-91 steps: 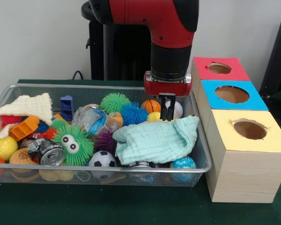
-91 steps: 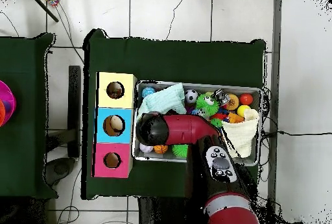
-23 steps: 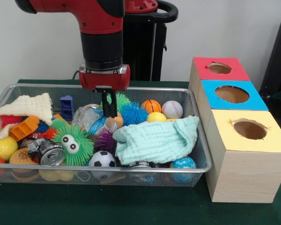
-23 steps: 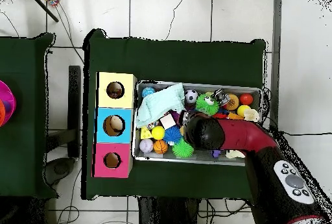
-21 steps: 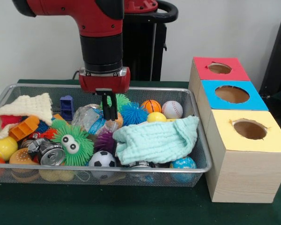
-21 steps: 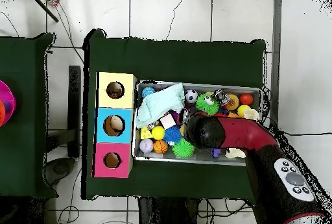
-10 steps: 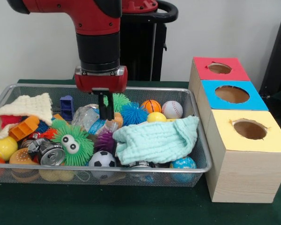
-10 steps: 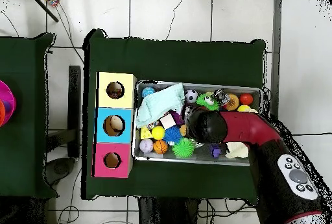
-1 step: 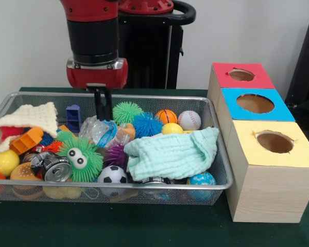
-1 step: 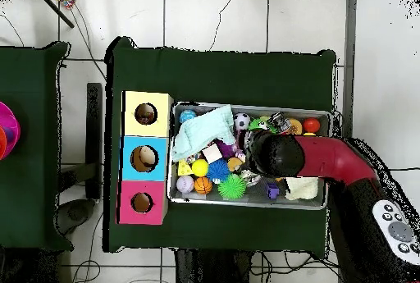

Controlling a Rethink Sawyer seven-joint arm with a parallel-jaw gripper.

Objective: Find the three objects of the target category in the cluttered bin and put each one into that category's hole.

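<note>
Wire bin on a green tabletop, filled with mixed toys: mint cloth, soccer ball, green spiky ball. Red arm overhangs the bin's right half. Beside the bin: yellow box, blue box, pink box, each holed.

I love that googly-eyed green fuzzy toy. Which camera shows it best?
The front view: the green fuzzy toy faces the camera, eyes clear, beside the crushed can. Overhead, only a green edge shows beside the red arm.
</note>
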